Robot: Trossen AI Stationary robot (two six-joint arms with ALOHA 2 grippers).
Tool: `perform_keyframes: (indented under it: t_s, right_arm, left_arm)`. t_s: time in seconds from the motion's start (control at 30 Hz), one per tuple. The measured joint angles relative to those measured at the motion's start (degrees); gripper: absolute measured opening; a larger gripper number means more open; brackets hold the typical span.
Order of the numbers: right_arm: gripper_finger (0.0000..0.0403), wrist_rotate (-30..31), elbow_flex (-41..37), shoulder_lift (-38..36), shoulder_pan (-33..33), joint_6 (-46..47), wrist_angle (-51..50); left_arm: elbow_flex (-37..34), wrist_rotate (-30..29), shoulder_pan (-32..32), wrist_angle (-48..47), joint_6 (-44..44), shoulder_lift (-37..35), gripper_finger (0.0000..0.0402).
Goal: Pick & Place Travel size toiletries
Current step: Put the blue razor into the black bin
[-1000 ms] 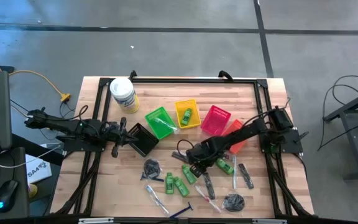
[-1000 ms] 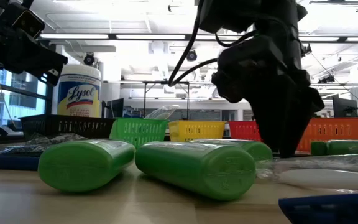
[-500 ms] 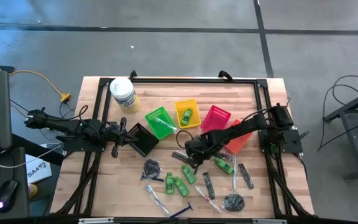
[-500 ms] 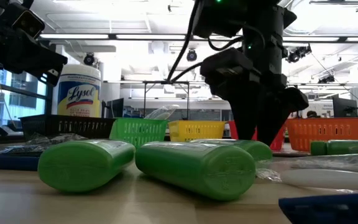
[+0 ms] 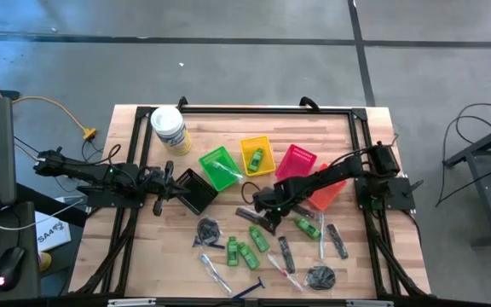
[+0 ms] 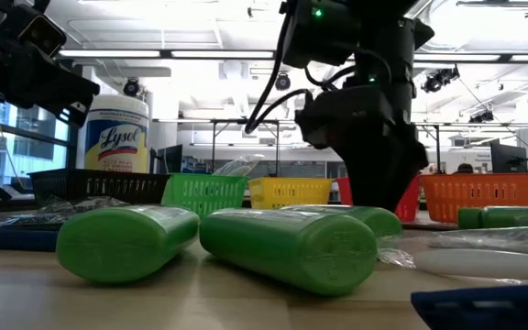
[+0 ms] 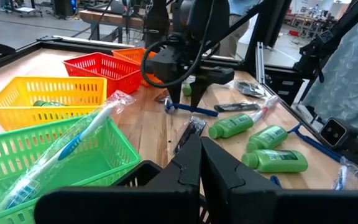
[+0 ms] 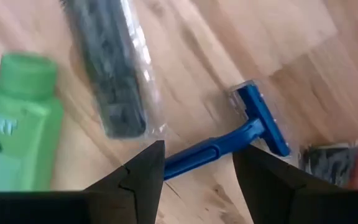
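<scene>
The right gripper (image 8: 194, 165) is hung low with fingers spread, so the blue-handled plastic razor (image 8: 229, 144) lying flat on the wood sits right between them, presumably lined up for grabbing and getting basketed.

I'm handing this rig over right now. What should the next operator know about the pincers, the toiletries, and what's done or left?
Right pincer: open, low over the table's middle, straddling the blue razor handle, not yet closed.
Left pincer: shut, waiting at the black basket.
Done: a green bottle lies in the yellow basket; a wrapped toothbrush in the green basket.
Left: green bottles, combs, wrapped toothbrushes and coiled bundles lie loose on the table.
</scene>
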Motion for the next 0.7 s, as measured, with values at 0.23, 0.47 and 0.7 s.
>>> perform_keyframes:
  t_s: [0.23,0.47,0.7]
  right_arm:
    - [0.0181,1.8,0.0,0.0,0.1,-15.4,-1.1]
    - [0.0181,5.7,0.0,0.0,1.5,-29.9,-2.4]
    - [0.0181,10.6,-0.2,0.4,2.5,-17.0,-2.1]
  left_arm:
    - [0.0,0.0,0.0,0.0,-0.3,0.0,0.0000]
    - [0.0,0.0,0.0,0.0,-0.3,0.0,0.0000]
    - [0.0,0.0,0.0,0.1,-0.5,0.0,0.0000]
